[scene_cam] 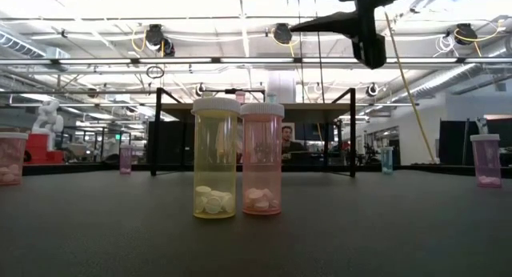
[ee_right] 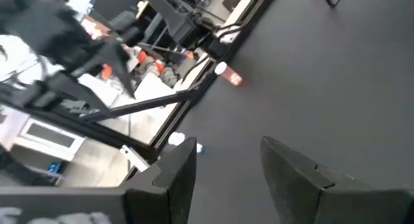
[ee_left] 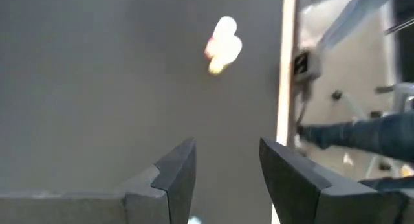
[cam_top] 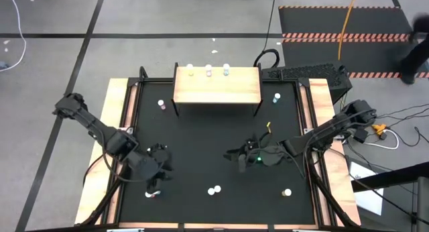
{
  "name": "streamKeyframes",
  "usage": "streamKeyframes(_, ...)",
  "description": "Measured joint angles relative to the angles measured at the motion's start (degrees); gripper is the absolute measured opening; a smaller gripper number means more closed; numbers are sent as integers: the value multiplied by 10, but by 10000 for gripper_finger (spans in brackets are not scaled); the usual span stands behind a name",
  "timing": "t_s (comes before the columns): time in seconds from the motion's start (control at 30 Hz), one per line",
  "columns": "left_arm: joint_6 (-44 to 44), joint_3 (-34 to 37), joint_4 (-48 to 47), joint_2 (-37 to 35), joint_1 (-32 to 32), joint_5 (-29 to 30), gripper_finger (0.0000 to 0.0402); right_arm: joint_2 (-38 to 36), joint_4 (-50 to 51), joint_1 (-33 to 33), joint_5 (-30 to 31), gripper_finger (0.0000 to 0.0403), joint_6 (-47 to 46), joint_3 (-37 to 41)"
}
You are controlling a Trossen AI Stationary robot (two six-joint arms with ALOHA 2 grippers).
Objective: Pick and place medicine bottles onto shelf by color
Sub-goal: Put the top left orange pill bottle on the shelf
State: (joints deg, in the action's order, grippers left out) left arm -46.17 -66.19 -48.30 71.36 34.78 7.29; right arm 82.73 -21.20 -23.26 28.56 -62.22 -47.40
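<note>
Hovering above the mat, both hands (cam_top: 155,166) (cam_top: 242,157) seemingly empty, fingers parted.

We find no text, label, brand, number or sign that we can read in any view. The bottles (scene_cam: 215,158) carry no legible labels, and the striped floor mat (cam_top: 345,37) shows only red-and-white bands, no words.

A large black box lies beyond the table's far right corner, with an orange cable (cam_top: 347,21) crossing striped floor mats (cam_top: 345,37).
</note>
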Motion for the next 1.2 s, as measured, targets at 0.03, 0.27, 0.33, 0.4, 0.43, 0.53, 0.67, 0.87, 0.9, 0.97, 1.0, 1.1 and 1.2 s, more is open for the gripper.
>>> streamKeyframes(0.03, -14, 0, -18, 3, 8, 3, 170, 1, -9, 0, 1, 164, 7, 0)
streamKeyframes(0.27, -70, 0, -42, 14, 25, 45, 170, 1, -7, -12, 31, 164, 5, 0)
streamKeyframes(0.33, -67, 0, -24, 14, 25, 55, 170, 1, 39, -15, 28, 164, -22, 0)
streamKeyframes(0.4, -58, 0, -7, 14, 23, 82, 170, 0, 92, -21, 27, 164, -50, 0)
streamKeyframes(0.43, -53, 0, 2, 14, 21, 101, 170, -3, 114, -24, 27, 164, -63, 0)
streamKeyframes(0.53, -38, 0, 47, 14, 14, 151, 170, -18, 149, -40, 27, 164, -80, 0)
streamKeyframes(0.67, -6, 0, 143, 26, 7, 225, 170, -55, 162, -70, 58, 164, -55, 0)
streamKeyframes(0.87, 15, 0, 275, 94, -5, 256, 170, -124, 247, -93, 89, 164, -34, 0)
streamKeyframes(0.9, 15, 0, 289, 108, -5, 245, 170, -135, 266, -96, 89, 164, -32, 0)
streamKeyframes(0.97, 2, 1, 317, 127, -6, 224, 170, -152, 301, -101, 88, 164, -30, 0)
streamKeyframes(1.0, -15, 1, 329, 133, -7, 219, 170, -160, 314, -103, 88, 164, -30, 0)
streamKeyframes(1.1, -67, 1, 336, 132, -14, 211, 170, -184, 344, -113, 89, 164, -11, 0)
streamKeyframes(1.2, -81, 1, 325, 97, -22, 203, 170, -202, 350, -124, 89, 164, 31, -1)
